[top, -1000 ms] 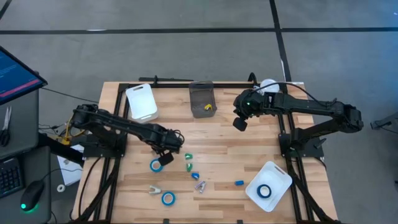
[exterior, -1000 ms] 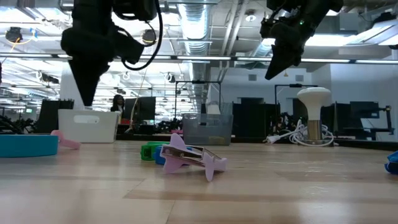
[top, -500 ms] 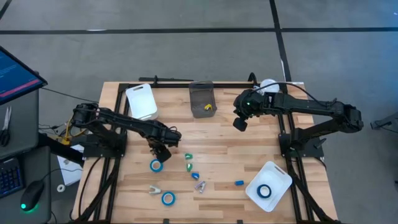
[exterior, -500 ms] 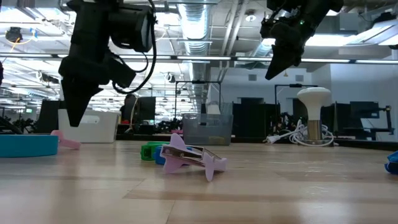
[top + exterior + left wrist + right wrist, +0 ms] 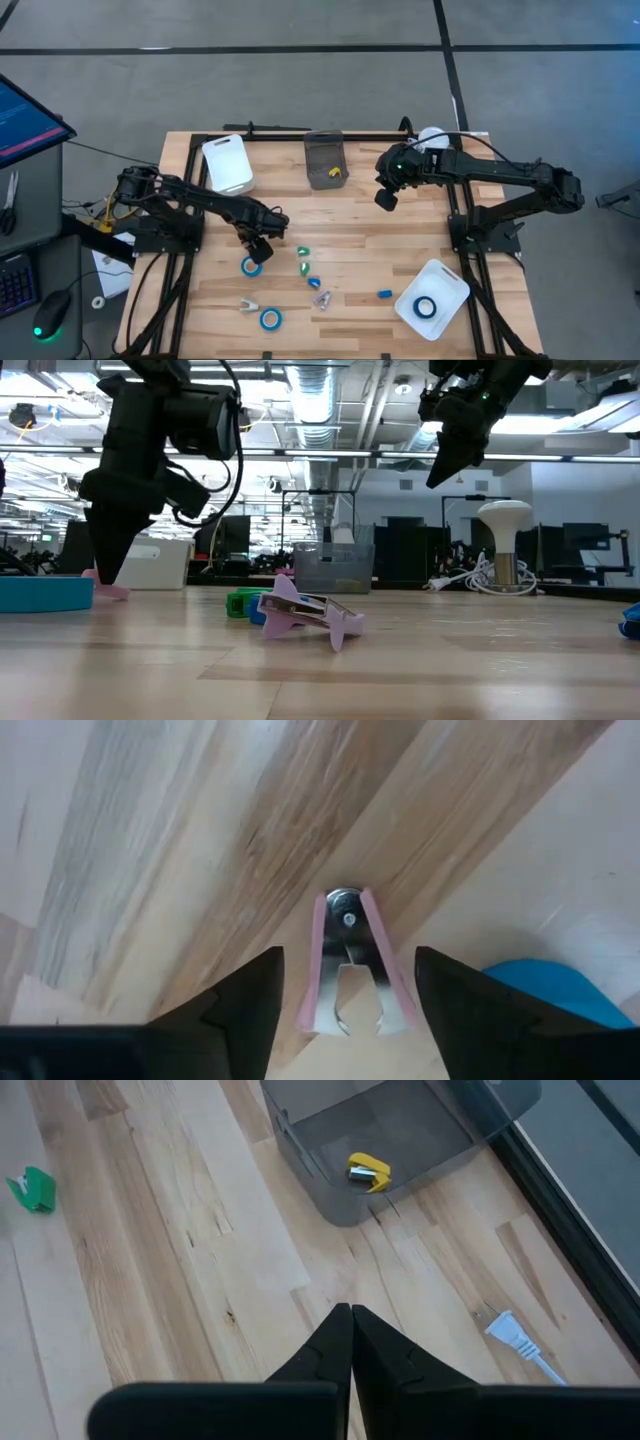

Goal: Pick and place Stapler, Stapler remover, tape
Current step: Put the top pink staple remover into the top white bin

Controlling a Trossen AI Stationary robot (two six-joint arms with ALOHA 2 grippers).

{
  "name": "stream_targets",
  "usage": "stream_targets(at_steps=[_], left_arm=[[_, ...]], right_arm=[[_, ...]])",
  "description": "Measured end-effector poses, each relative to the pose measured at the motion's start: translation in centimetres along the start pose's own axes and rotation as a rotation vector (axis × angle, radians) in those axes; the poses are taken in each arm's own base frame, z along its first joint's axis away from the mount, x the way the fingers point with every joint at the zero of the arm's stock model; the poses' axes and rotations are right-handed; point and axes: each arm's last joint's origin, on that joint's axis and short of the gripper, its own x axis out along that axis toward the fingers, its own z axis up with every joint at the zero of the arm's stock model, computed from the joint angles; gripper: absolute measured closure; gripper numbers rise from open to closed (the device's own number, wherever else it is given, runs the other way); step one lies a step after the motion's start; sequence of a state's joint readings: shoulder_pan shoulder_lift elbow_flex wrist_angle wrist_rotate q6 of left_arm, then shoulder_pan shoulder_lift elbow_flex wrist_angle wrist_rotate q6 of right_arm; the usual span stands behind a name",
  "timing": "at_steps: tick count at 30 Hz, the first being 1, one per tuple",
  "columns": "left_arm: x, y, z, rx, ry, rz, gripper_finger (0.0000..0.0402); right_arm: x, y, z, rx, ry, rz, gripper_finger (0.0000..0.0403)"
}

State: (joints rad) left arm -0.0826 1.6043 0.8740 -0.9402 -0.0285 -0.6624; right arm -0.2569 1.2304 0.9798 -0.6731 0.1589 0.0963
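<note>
My left gripper points straight down, open, low over the table. Its fingers stand on either side of a pink staple remover without touching it; the remover lies flat on the wood. A blue tape roll lies just beside it. A second roll lies near the front edge, and a third sits in a white tray. A small yellow stapler lies in a grey bin. My right gripper hangs shut, high beside the bin.
Small green and blue pieces and two pale staple removers lie scattered at the table's middle front. A blue piece lies near the tray. A white container stands at the far left.
My left gripper has come down toward the pink staple remover, shifting a little toward the table's left edge, and has opened. The remover and the tape rolls have stayed where they were.
</note>
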Motion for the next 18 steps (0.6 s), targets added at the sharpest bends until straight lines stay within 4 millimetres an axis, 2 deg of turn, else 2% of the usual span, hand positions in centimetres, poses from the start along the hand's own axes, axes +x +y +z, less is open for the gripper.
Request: stream_targets(at_steps=[8, 18], left_arm=[[1.11, 0.21, -0.43, -0.022, 0.012, -0.018, 0.0194], [1.14, 0.04, -0.20, -0.023, -0.012, -0.039, 0.0213]], right_arm=[[0.01, 0.00, -0.01, 0.001, 0.000, 0.000, 0.0402], [0.01, 0.00, -0.01, 0.001, 0.000, 0.000, 0.0402]])
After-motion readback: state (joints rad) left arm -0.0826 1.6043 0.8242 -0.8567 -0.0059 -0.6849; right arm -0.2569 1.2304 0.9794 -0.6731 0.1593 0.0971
